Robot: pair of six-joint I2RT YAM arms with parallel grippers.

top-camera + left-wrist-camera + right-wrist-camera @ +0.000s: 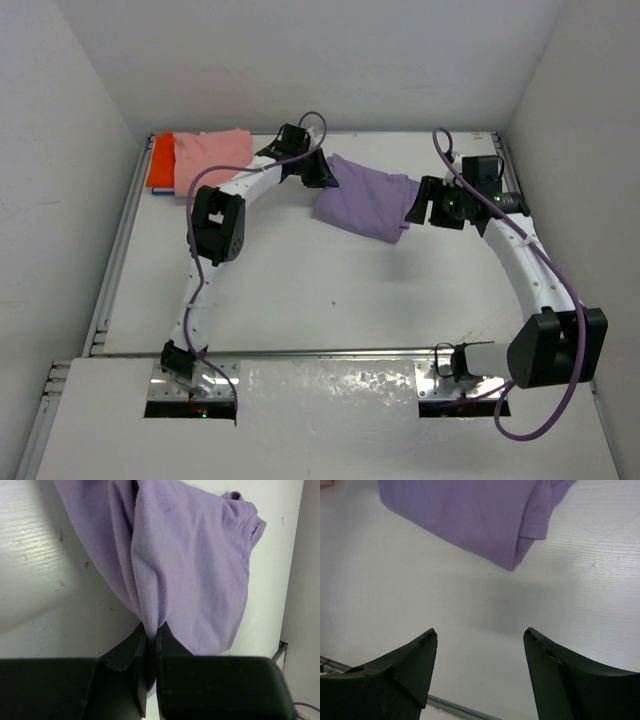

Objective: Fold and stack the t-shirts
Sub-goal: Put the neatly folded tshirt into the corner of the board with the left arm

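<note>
While the left gripper's (151,639) jaws pinch a fold of the lavender t-shirt (192,570) — cloth squeezed between them — the right gripper's (480,647) jaws stand spread, the shirt's corner ahead of them, not between.

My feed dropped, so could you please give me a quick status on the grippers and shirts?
Left gripper shut on purple shirt. Right gripper open, empty, short of it. Pink shirt over orange shirt, far left corner. No obstruction.
</note>
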